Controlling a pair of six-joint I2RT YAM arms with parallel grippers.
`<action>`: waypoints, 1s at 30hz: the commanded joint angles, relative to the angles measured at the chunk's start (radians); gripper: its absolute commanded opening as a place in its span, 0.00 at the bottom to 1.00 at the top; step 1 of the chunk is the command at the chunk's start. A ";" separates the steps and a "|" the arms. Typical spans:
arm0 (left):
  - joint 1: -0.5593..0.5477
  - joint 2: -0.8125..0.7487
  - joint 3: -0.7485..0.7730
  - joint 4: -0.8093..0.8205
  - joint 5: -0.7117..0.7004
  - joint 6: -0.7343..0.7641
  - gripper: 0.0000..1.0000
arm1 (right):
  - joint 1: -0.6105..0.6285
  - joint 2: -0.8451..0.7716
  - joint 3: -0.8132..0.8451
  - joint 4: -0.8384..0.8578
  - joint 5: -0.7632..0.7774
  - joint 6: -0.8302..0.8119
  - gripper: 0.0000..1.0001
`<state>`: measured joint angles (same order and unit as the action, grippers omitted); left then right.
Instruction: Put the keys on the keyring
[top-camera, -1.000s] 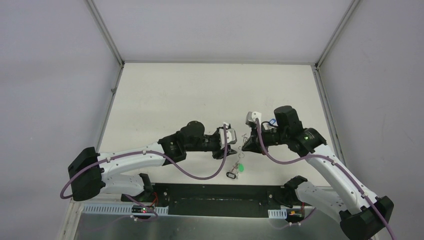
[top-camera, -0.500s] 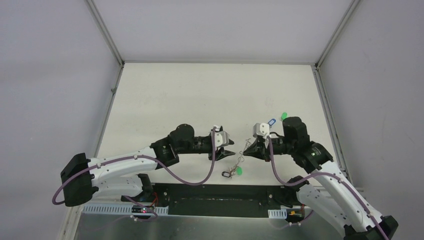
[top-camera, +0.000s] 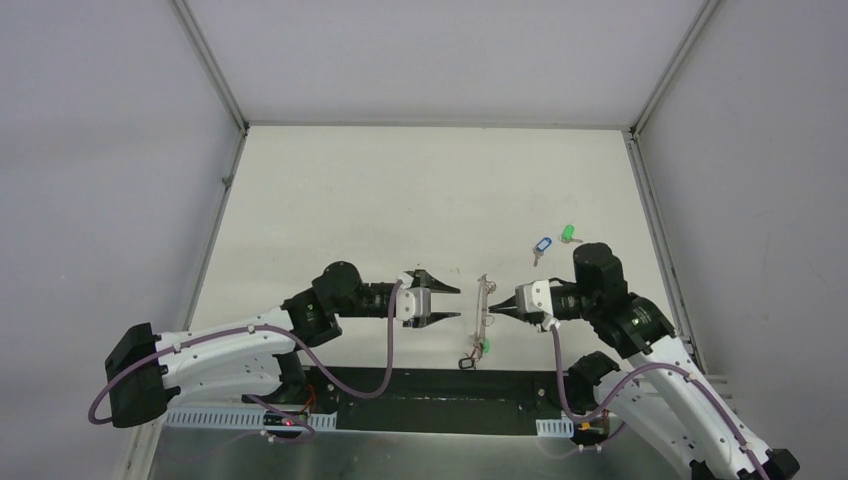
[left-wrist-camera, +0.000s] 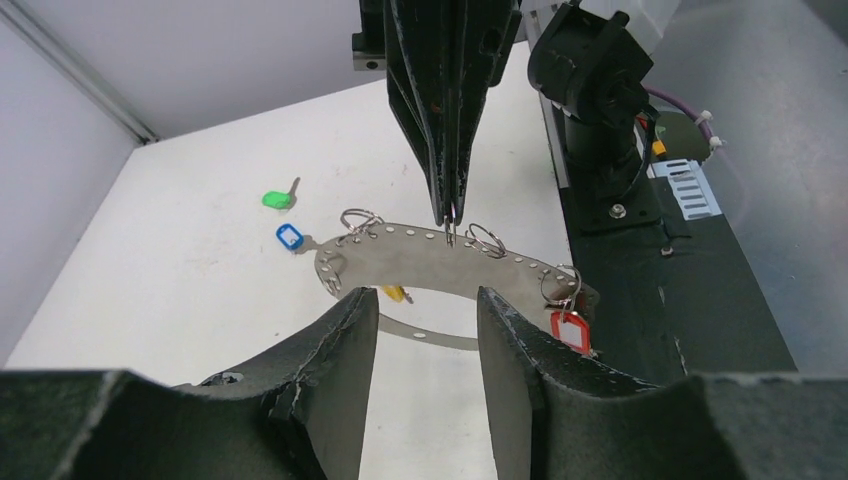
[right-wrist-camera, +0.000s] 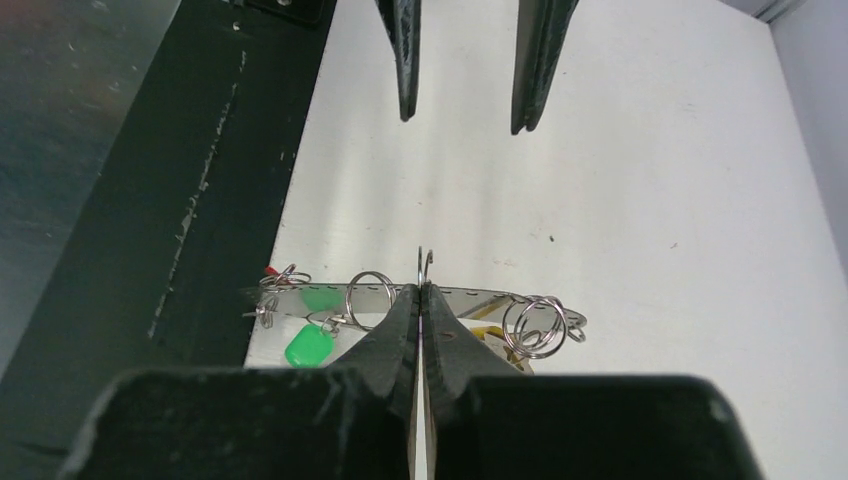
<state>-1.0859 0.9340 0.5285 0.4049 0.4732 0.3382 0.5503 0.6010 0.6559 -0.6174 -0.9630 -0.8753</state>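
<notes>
Right jaws stay clamped on the thin perforated silvery keyring (top-camera: 482, 310); left jaws, open, have backed off, free to fetch the blue-tagged key (top-camera: 542, 244).

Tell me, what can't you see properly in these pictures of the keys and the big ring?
Top view: the little tagged metal keys hanging on the large silvery perforated metal keyring are too small to count.
Left wrist view: the yellow plastic tag is mostly hidden behind the keyring's band; the open left hand covers parts of the loop.
Right wrist view: the shut right hand hides the spot where it grips the keyring.
</notes>
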 joint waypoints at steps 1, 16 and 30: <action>-0.004 -0.027 -0.010 0.053 0.034 0.048 0.42 | 0.006 -0.015 0.049 -0.012 -0.019 -0.213 0.00; -0.004 -0.022 0.022 0.019 -0.156 -0.151 0.57 | 0.005 0.019 0.058 0.267 0.169 0.326 0.00; -0.002 0.063 0.244 -0.449 -0.599 -0.593 0.97 | -0.046 0.286 0.224 0.342 0.816 0.965 0.00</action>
<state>-1.0859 0.9550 0.7212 0.1024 0.0235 -0.0853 0.5426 0.8108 0.7364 -0.2935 -0.4362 -0.1482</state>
